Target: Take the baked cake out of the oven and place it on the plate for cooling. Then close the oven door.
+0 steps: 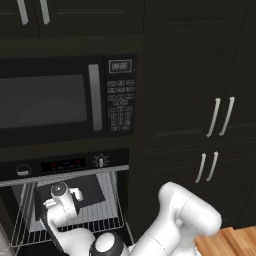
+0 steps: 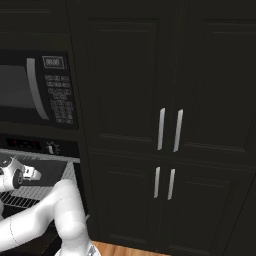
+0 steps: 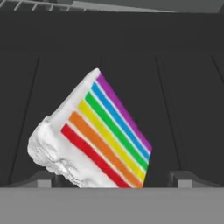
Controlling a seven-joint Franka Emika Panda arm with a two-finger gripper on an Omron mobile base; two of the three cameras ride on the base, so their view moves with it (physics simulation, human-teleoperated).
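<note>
dark cabinet fronts (image 1: 200,75) with silver bar handles surround the appliance column. a black microwave (image 1: 65,97) with a keypad sits at upper left, and directly below it is the oven (image 1: 65,165), with a control strip and two round knobs. the oven cavity is open to view, showing a silver wire rack (image 1: 107,210) that carries a dark flat tray (image 1: 92,192). a strip of wood floor (image 1: 225,242) shows at lower right.

the white arm reaches into the cavity, with the wrist over the tray. in the hand view the gripper (image 3: 112,179) points at the tray surface. its two dark fingertips (image 3: 183,178) stand wide apart, one on each side of the baked cake (image 3: 94,135), with nothing held. the baked cake is a wedge with white frosting and rainbow layers. it rests on the tray between the fingertips, closer to the left one. contact with either fingertip cannot be determined.
</note>
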